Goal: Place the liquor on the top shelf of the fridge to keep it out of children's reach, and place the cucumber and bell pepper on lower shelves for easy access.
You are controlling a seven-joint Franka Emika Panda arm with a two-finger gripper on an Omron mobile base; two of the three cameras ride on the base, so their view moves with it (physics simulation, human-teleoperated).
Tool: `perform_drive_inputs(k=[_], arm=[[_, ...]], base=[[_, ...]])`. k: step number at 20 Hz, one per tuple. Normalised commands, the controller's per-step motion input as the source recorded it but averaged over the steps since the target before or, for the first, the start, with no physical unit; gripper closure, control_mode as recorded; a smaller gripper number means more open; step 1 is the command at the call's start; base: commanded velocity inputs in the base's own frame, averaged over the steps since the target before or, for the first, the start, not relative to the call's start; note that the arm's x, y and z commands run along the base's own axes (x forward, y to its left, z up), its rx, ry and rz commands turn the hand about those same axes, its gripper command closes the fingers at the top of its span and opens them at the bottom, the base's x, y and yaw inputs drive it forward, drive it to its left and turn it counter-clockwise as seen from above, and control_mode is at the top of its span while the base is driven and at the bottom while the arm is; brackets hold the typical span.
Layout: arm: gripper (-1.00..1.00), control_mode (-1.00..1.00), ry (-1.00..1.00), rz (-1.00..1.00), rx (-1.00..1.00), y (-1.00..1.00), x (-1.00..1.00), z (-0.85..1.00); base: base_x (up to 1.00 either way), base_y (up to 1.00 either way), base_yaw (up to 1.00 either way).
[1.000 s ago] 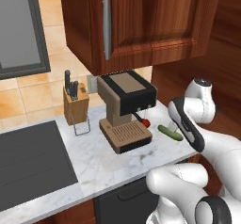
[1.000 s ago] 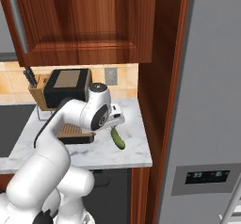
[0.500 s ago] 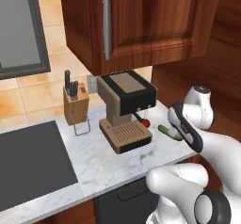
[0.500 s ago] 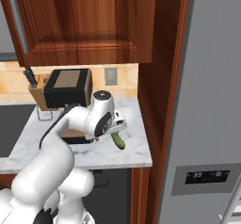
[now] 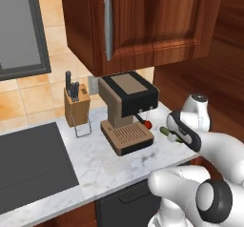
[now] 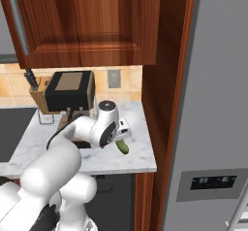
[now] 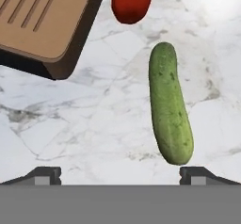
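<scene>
Gripper [image 7: 120, 173] wide open, nothing btwn the tips, hanging just above the marble counter [image 7: 94, 124]. In hand view the cucumber [image 7: 169, 110] lies flat on the counter, running from 12 toward 5 o'clock, its near end just beside the right fingertip [image 7: 200, 175]; can't tell if touching. Bell pepper [image 7: 132, 1] sits at 12 o'clock, just past the cucumber's far end, next to the coffee machine's tan drip tray [image 7: 44, 18] at 10 o'clock. Right base view: cucumber [image 6: 123, 147] near counter's right edge, closed fridge [image 6: 213, 104] at 3 o'clock. Knife block [image 5: 76, 105] at 9 o'clock of the coffee machine [image 5: 127, 110] in left base view.
</scene>
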Motion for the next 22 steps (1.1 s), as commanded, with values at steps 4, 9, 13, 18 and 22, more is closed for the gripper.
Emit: perform_drive_inputs(k=[4,9,13,18,22], arm=[[-1.0,-1.0,0.0,0.0,0.0,-0.12,0.34,-0.12],[-1.0,-1.0,0.0,0.0,0.0,-0.13,0.33,-0.17],[-1.0,-1.0,0.0,0.0,0.0,-0.11,0.3,-0.22],[-1.0,-1.0,0.0,0.0,0.0,-0.09,0.27,-0.28],[-1.0,-1.0,0.01,0.0,0.0,-0.13,0.26,-0.29]], base=[[0.0,0.0,0.0],[0.0,0.0,0.0],[0.0,0.0,0.0],[0.0,0.0,0.0],[0.0,0.0,0.0]])
